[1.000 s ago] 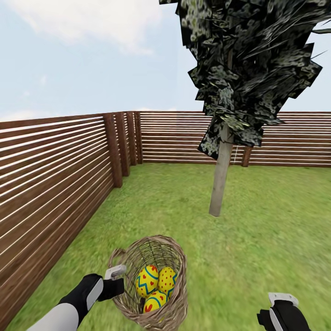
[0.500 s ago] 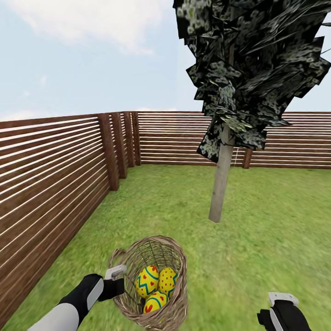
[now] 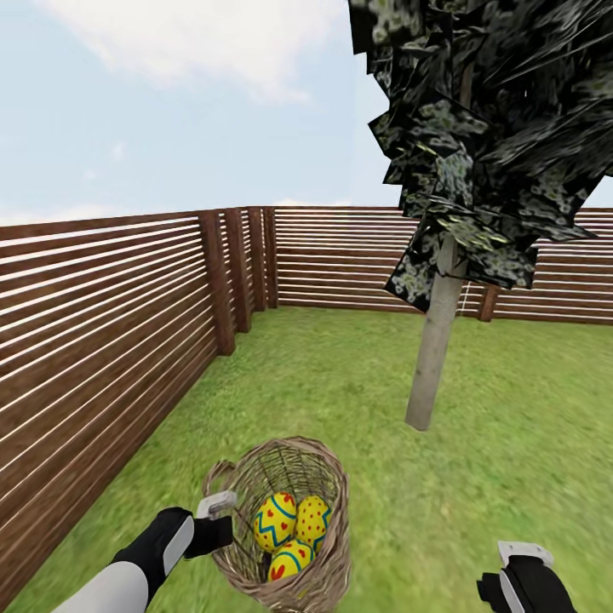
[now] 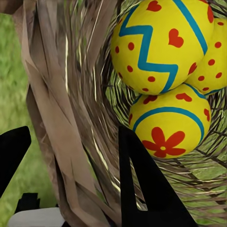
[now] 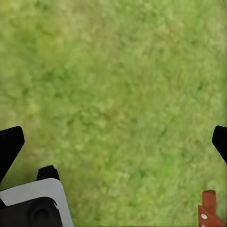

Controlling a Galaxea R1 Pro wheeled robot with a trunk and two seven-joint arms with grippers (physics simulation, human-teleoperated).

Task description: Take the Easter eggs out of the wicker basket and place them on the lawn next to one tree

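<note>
Left gripper [image 4: 71, 179] clamps the wicker basket [image 3: 328, 511] wall at the basket's 9 o'clock, one finger inside, one outside; all three Easter eggs [image 3: 289, 528] sit inside. Right gripper [image 5: 113, 142] hangs spread wide over bare lawn [image 3: 511, 426] at 5 o'clock. Fence [image 3: 102, 323] hems 9 to 12 o'clock; open grass surrounds the tree [image 3: 434, 349] at 1 o'clock. Since a second ago the view swung left, sliding tree and fence corner rightward.
</note>
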